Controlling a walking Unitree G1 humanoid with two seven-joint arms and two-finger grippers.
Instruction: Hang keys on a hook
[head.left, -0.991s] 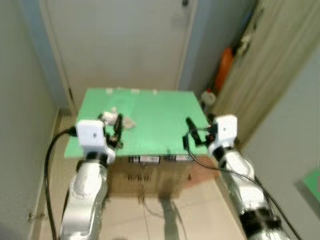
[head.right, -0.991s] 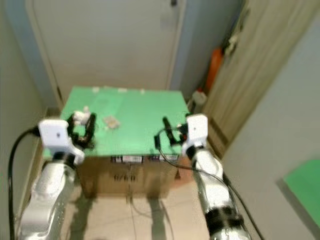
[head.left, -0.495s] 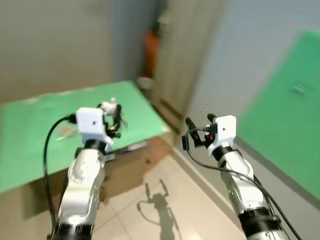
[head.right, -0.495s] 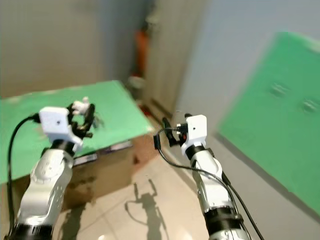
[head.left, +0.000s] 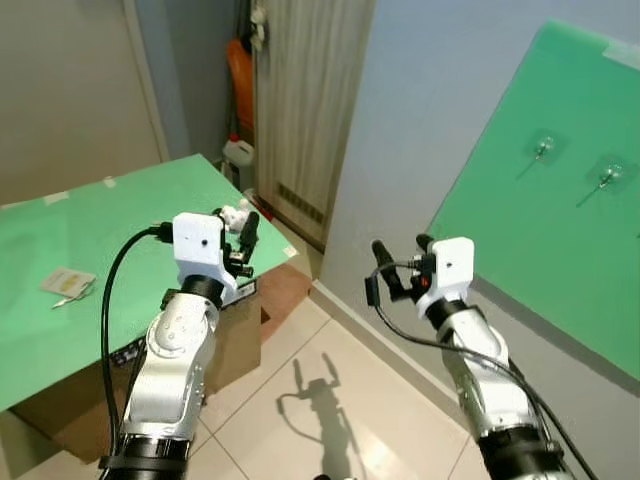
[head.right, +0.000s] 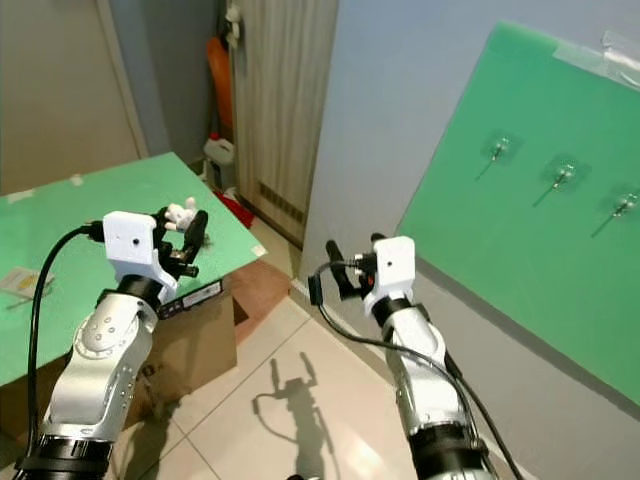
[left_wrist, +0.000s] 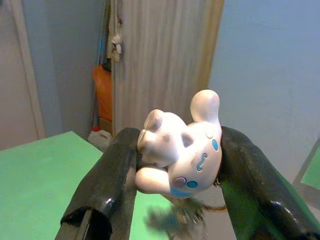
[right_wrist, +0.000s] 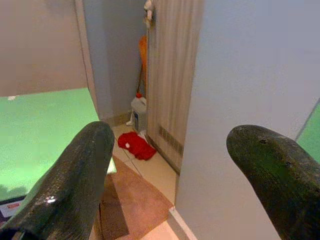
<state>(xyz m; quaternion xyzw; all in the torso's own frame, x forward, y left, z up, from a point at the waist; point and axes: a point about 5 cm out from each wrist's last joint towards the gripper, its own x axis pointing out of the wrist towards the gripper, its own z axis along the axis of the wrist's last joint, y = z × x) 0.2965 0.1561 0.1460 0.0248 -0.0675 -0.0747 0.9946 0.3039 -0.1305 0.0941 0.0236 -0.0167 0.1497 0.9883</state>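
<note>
My left gripper (head.left: 243, 226) is shut on a white plastic-figure keychain (left_wrist: 180, 148), and the blurred keys (left_wrist: 177, 218) dangle below it. The same keychain (head.right: 182, 213) pokes up between the black fingers, held above the green table's right edge. On the wall to the right hangs a green board (head.right: 520, 250) with clear hooks (head.right: 498, 152) stuck on it; another hook (head.right: 563, 173) sits beside the first. My right gripper (head.right: 350, 262) is open and holds nothing, raised between the table and the board.
A green-topped table (head.left: 90, 270) on a cardboard box stands at the left, with a small card (head.left: 68, 283) lying on it. A slatted door (head.left: 305, 90), an orange object (head.left: 240, 75), a white jug (head.left: 238, 153) and a red cloth (right_wrist: 134, 145) fill the corner. Tiled floor (head.left: 330, 400) lies below.
The whole view has swung right, from the table to the wall with the green board and hooks. The left gripper still holds the keychain; the right stays open.
</note>
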